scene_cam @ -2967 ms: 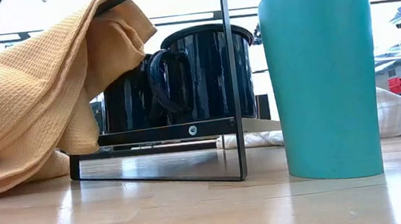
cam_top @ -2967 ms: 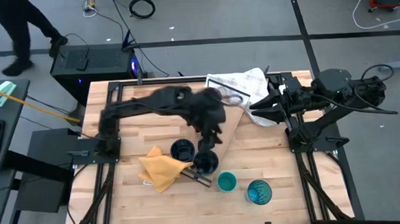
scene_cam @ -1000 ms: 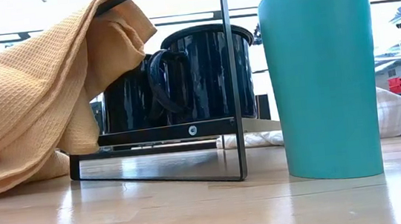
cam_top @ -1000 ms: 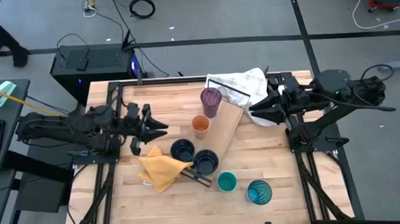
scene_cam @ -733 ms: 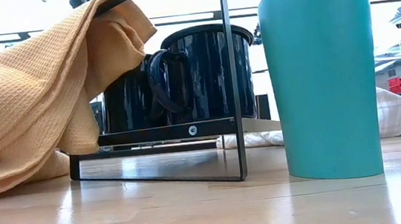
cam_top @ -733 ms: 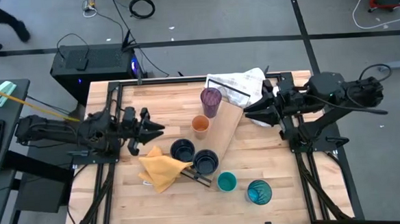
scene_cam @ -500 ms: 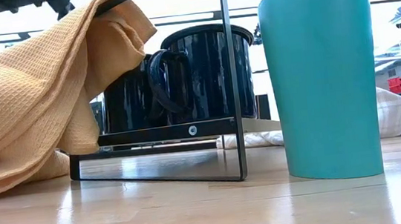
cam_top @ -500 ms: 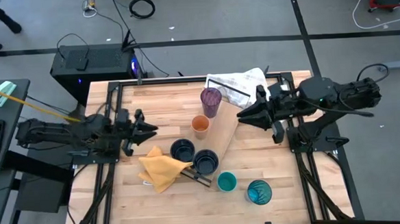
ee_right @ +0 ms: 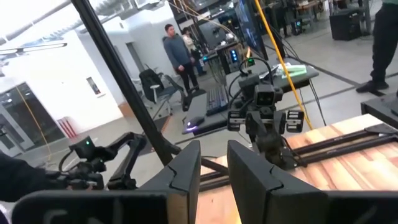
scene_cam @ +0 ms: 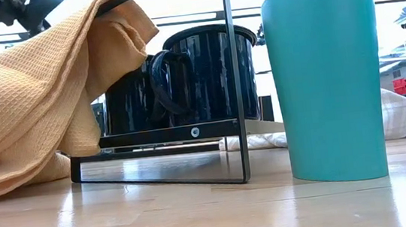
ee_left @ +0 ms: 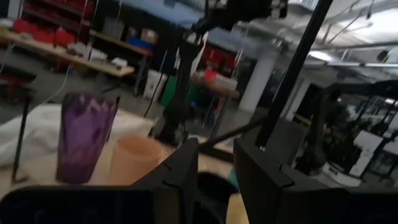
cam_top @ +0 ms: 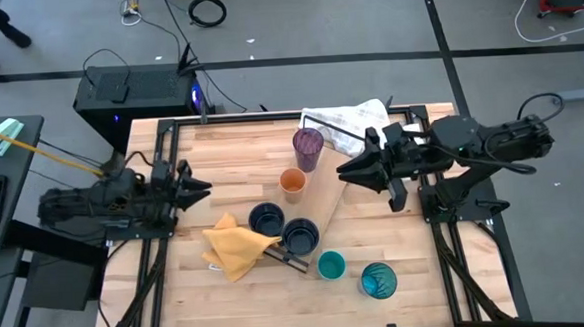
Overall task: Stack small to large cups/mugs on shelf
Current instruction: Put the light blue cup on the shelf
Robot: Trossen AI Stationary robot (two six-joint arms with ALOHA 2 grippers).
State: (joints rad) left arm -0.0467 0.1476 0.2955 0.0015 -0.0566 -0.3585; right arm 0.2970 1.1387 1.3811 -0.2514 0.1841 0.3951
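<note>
On the light-wood butcher-block counter (cam_top: 398,278), the long pale wooden shelf plank (cam_top: 329,190) lies at an angle near the middle, carrying the tall translucent purple tumbler (cam_top: 308,148) at its far end, the small orange cup (cam_top: 292,182) just below it, and the two dark navy handled mugs (cam_top: 283,228) side by side at its near end, next to the crumpled yellow waffle-weave cloth (cam_top: 234,247). The small teal cup (cam_top: 330,266) and the tall teal-blue patterned tumbler (cam_top: 378,279) stand off the shelf on the counter, near its front edge, so the sorting looks partly done, with two vessels yet to be brought in. The right end effector (cam_top: 345,172) hovers over the right edge of the shelf, close to the purple tumbler, its two fingers set a narrow gap apart and holding nothing; the white checked towel (cam_top: 355,123) lies behind it. The left end effector (cam_top: 201,190) sits pulled back at the counter's left edge, fingers likewise slightly apart and empty. By the look of it the right arm is the one at work, and the next move probably calls for reaching down to the teal cup or patterned tumbler at the front and closing around its wall without knocking the mugs. No brand, label or writing can be read on any vessel.
</note>
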